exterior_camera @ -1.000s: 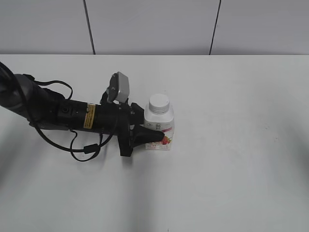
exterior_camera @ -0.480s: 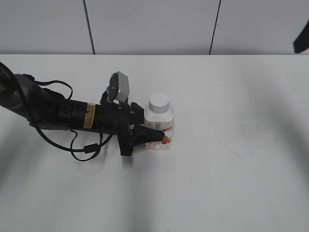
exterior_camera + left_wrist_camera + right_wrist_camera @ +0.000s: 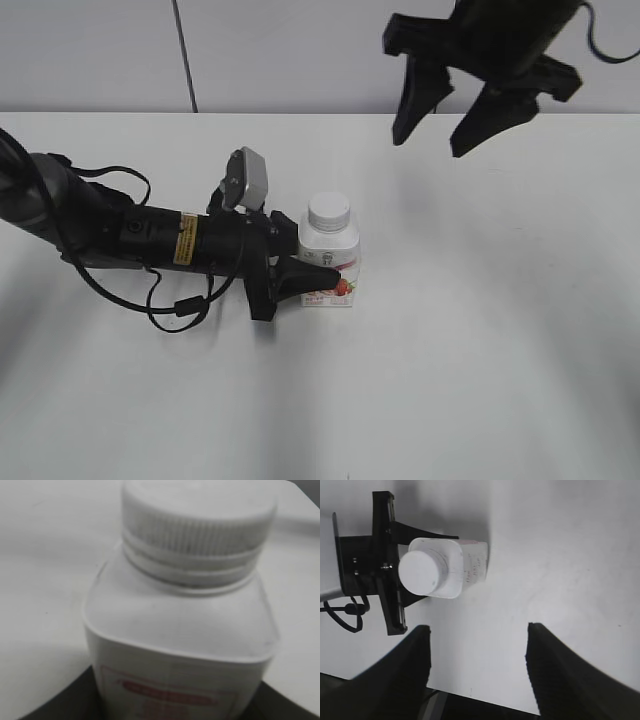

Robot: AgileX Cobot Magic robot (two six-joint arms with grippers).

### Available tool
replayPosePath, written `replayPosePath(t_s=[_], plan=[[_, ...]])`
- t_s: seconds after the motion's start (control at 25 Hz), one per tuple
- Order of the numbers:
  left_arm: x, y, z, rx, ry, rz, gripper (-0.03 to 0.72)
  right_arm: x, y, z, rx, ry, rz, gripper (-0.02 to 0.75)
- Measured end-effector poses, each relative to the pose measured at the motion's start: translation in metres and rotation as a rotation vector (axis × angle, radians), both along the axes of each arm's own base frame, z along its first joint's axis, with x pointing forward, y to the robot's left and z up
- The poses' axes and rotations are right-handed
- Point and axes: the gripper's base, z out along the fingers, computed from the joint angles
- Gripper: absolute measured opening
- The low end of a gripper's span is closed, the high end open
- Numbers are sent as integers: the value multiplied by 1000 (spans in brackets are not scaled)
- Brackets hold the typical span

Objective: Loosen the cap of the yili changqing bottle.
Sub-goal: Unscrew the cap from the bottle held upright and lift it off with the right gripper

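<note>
The yili changqing bottle stands upright on the white table, a squat white bottle with a pink-red strawberry label. Its white ribbed cap is on the neck. My left gripper lies low along the table and is shut on the bottle's lower body. In the left wrist view the bottle and cap fill the frame. My right gripper hangs open and empty high above the table, up and right of the bottle. The right wrist view shows the cap and bottle from above, beyond the open jaws.
The left arm with its black cables lies across the table's left half. A grey panelled wall runs behind the table's far edge.
My right arm has come into the exterior view from the upper right and now hangs above the table with its jaws open. The left gripper and bottle have not moved.
</note>
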Motion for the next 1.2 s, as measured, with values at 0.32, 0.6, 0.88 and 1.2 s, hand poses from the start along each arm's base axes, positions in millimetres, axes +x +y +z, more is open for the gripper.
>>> replayPosePath(t_s=[0.32, 0.6, 0.88, 1.2], plan=[[0, 0, 0, -1, 0, 3, 358, 15, 57, -26, 4, 44, 28, 480], [0, 0, 0, 0, 0, 5, 358, 22, 82, -45, -10, 67, 19, 480], [0, 0, 0, 0, 0, 5, 358, 23, 85, -55, -94, 52, 9, 480], [0, 0, 0, 0, 0, 5, 358, 24, 88, -67, -110, 84, 8, 480]])
